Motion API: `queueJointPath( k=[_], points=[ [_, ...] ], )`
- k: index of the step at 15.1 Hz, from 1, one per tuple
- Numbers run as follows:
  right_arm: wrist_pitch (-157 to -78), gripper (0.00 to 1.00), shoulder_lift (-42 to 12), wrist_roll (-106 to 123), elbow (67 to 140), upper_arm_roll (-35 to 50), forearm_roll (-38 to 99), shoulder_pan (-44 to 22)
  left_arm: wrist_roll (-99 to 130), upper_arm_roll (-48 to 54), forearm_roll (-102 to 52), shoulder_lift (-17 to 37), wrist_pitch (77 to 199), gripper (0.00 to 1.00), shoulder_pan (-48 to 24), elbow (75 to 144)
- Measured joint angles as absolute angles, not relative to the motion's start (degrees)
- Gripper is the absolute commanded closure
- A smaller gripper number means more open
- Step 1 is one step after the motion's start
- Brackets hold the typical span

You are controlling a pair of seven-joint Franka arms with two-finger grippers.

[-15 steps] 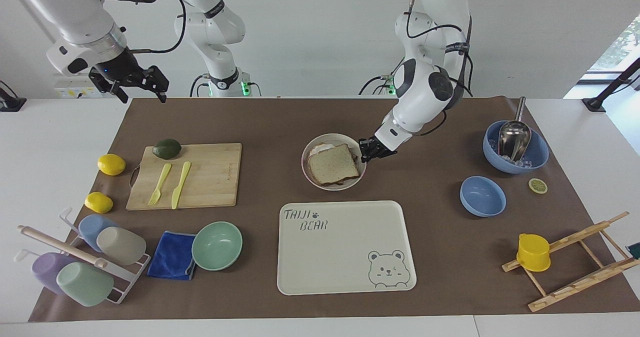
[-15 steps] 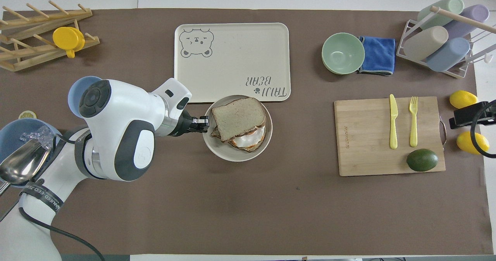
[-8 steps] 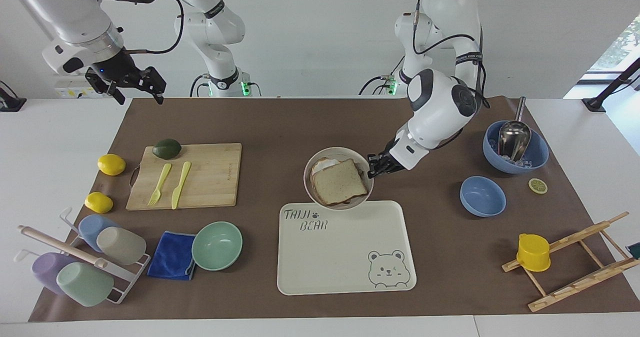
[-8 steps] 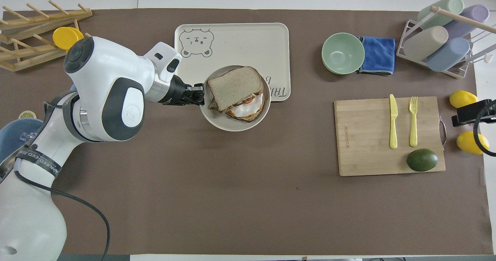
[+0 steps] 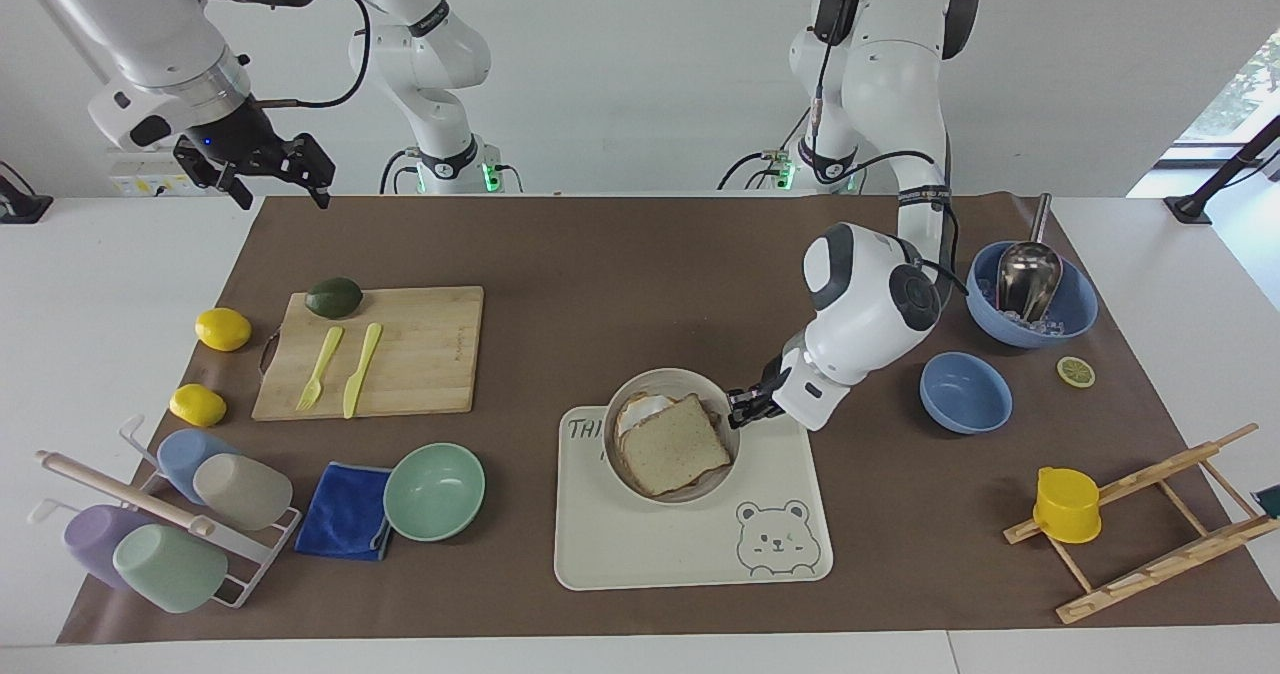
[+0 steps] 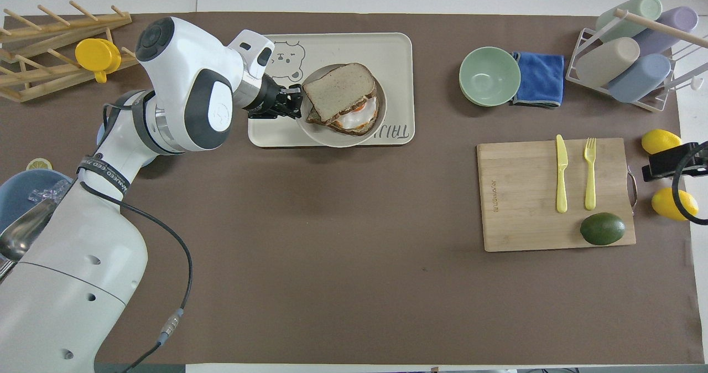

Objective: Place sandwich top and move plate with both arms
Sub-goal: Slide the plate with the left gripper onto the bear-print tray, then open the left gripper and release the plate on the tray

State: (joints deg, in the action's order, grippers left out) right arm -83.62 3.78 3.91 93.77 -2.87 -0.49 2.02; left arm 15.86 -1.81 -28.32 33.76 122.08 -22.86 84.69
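Sweeping across the facing view from the right arm's end: right gripper [image 5: 262, 169] waits in the air over the table edge by the right arm's base, fingers spread, holding nothing. Round cream-grey plate with raised rim [image 5: 645, 385] is over the rectangular cream tray with the bear drawing [image 5: 690, 554], toward the tray's robot-side half; can't tell if it's raised or already resting. On the plate: pale speckled bread slice with brown crust, the sandwich top [image 5: 673, 443], lying flat on the egg toast [image 6: 354, 122]. Left gripper [image 5: 743, 409] is clamped on the plate rim at the left arm's end, so the plate extends from the fingers toward the right arm's end. Likely next: lower and release.
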Motion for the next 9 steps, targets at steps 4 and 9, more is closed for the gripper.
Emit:
queueJointPath(
  k=[4, 9],
  points=[
    [-83.6, 0.0, 3.8, 3.9, 93.8, -2.9, -0.5, 2.0, 16.8, -2.2, -28.3, 35.8, 124.9, 1.0, -22.8, 83.6],
    [-83.6, 0.0, 3.8, 3.9, 93.8, -2.9, -0.5, 2.0, 17.3, -2.3, -28.2, 36.4, 128.3, 1.0, -23.0, 84.5]
  ],
)
